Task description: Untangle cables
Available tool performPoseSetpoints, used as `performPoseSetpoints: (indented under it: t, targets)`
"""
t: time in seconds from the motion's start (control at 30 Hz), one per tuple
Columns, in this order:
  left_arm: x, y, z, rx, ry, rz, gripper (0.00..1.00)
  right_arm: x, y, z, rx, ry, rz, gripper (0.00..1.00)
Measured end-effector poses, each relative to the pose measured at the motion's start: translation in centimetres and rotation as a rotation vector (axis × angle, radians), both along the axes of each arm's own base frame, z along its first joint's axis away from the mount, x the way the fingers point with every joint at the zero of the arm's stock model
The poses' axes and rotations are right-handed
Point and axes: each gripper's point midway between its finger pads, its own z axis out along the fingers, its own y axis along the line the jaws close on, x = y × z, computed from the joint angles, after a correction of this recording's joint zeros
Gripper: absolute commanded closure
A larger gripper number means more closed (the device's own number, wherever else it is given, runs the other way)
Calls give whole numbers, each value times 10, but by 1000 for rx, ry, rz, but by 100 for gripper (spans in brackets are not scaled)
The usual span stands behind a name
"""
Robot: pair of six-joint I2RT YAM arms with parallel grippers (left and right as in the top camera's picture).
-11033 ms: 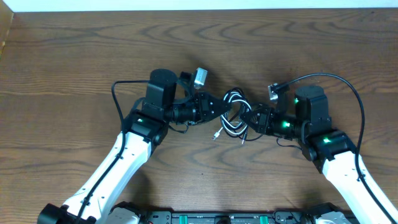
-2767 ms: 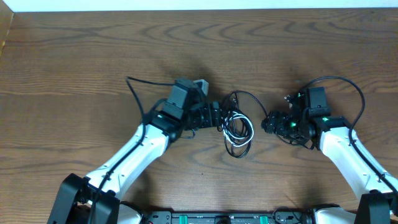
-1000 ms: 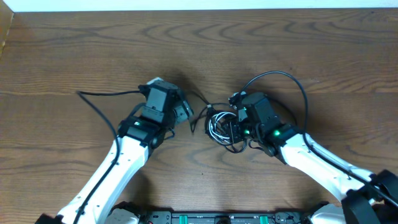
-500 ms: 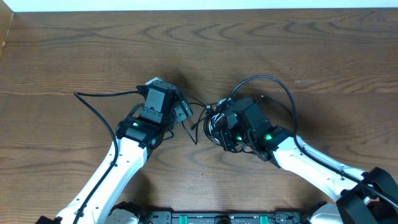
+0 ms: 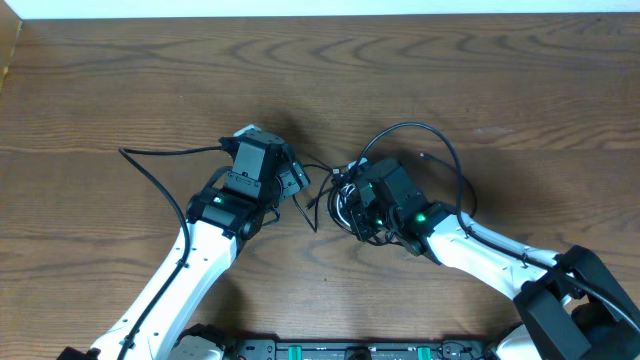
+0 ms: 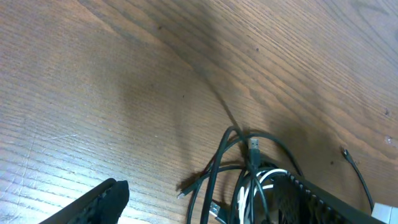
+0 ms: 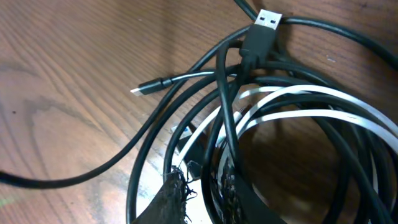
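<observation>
The right gripper [image 5: 352,203], jaws narrow, is part open around strands of the tangled bundle of thin black and white cables [image 7: 280,106] at the centre of the overhead view, on the brown wooden table [image 5: 120,80]. A silver-tipped black plug [image 7: 266,22] lies on top of the bundle. Just left, the left gripper [image 5: 298,180] stands wide and empty.

I see black cables [image 7: 225,93] and one white cable [image 7: 311,96] looped together just below a USB plug [image 7: 266,22].
</observation>
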Motion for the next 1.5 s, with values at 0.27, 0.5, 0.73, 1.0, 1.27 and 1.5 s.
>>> performPoseSetpoints:
  t: [0.27,0.5,0.73,1.0,1.27,1.5]
  targets:
    - [0,0,0,1,1,0,20,3,-4,-8,-35,-8,-16,77]
    - [-1,0,0,1,3,0,20,-1,0,-30,-74,31,-1,99]
    - [-3,1,-3,7,17,1,20,-2,-4,-26,-96,93,-34,99]
    - [-6,-1,-4,-7,32,-8,10,14,-5,91,81,-23,-54,99]
    - [-3,-27,7,-129,8,-89,5,-17,4,171,289,-83,77,99]
    - [-4,-36,10,-172,9,-121,5,-34,10,170,303,-62,185,99]
